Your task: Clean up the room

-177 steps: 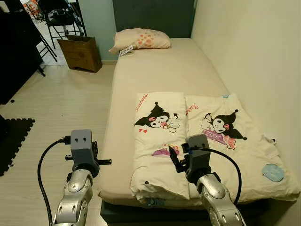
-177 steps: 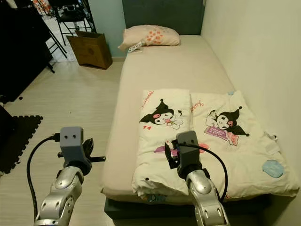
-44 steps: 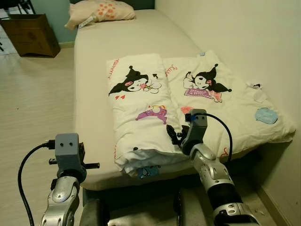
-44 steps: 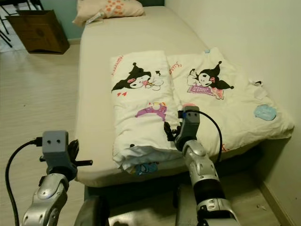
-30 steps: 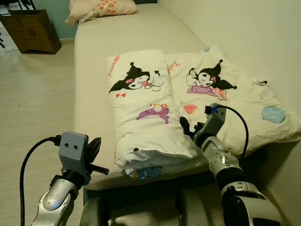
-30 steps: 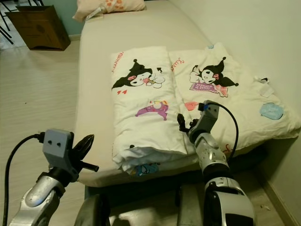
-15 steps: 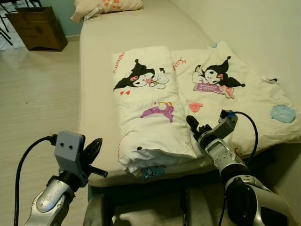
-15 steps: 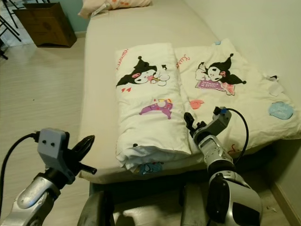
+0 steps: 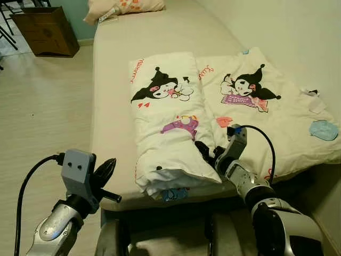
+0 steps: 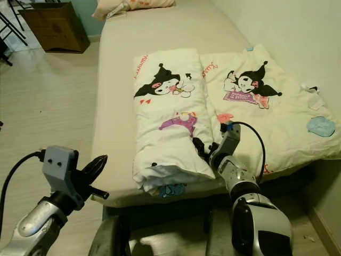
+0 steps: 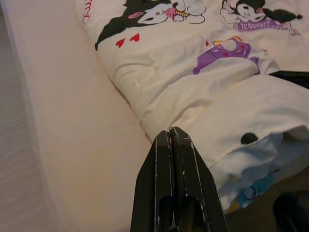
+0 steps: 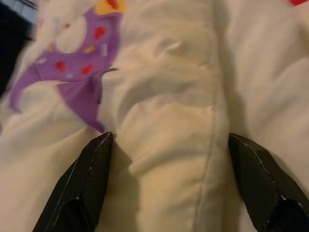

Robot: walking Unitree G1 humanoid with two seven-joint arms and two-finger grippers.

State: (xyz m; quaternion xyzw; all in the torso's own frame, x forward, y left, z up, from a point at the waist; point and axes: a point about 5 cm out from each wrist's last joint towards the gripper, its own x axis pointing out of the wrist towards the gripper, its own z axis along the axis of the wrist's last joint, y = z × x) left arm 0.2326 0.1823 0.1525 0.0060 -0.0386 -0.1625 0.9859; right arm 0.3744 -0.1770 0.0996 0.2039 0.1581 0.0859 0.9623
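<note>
On the bed (image 9: 112,96), a cream mattress that runs away from the robot beside a pale wall, lies a white comforter (image 9: 176,138) printed with black-eared cartoon figures, hearts and a purple motif. Its left half is folded into a thick roll whose near end hangs at the foot edge of the mattress, while its right half lies flat, spread toward the wall. At the crease between roll and flat half, near the foot, the right tool (image 9: 206,152) is pressed down on the fabric; in the right wrist view its two black fingers (image 12: 84,181) stand wide apart with a ridge of comforter bunched between them, though whether the tips already bite into the cloth is hard to judge. Left of the bed, the left tool (image 9: 108,169) is held in the air over the wooden floor (image 9: 48,112) just beside the mattress corner, and in the left wrist view its fingers (image 11: 174,183) are pressed together with nothing between them, pointing toward the roll's near end. At the head of the bed rests a pillow (image 9: 125,6) with orange spots, and a brown cardboard box (image 9: 45,29) stands on the floor well apart from the comforter.
</note>
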